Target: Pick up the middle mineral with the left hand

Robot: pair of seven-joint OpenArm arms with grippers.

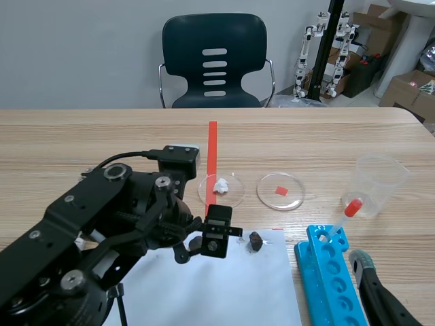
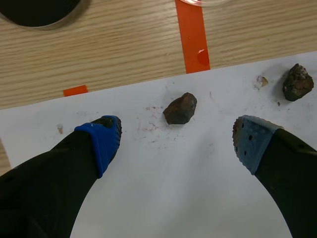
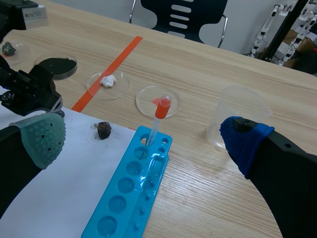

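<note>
A brown mineral (image 2: 180, 108) lies on the white paper (image 2: 198, 188), just ahead of my left gripper (image 2: 177, 141) and between its fingers, untouched. That gripper is open, low over the paper, its blue pads (image 2: 101, 139) well apart. A second dark mineral (image 2: 297, 83) lies off to one side, past the other finger; it also shows in the scene view as a mineral (image 1: 255, 241) right of the left gripper (image 1: 215, 238). My right gripper (image 3: 143, 139) is open and holds nothing, near the table's front right edge right of the blue rack (image 3: 133, 183).
Two clear dishes, one with a white lump (image 1: 221, 185) and one with a red piece (image 1: 281, 191), stand behind the paper beside an orange tape line (image 1: 212, 153). A plastic cup (image 1: 378, 183), a red-bulbed pipette (image 1: 346, 214) and the blue rack (image 1: 331, 278) stand right. A dark dish (image 3: 58, 66) is left.
</note>
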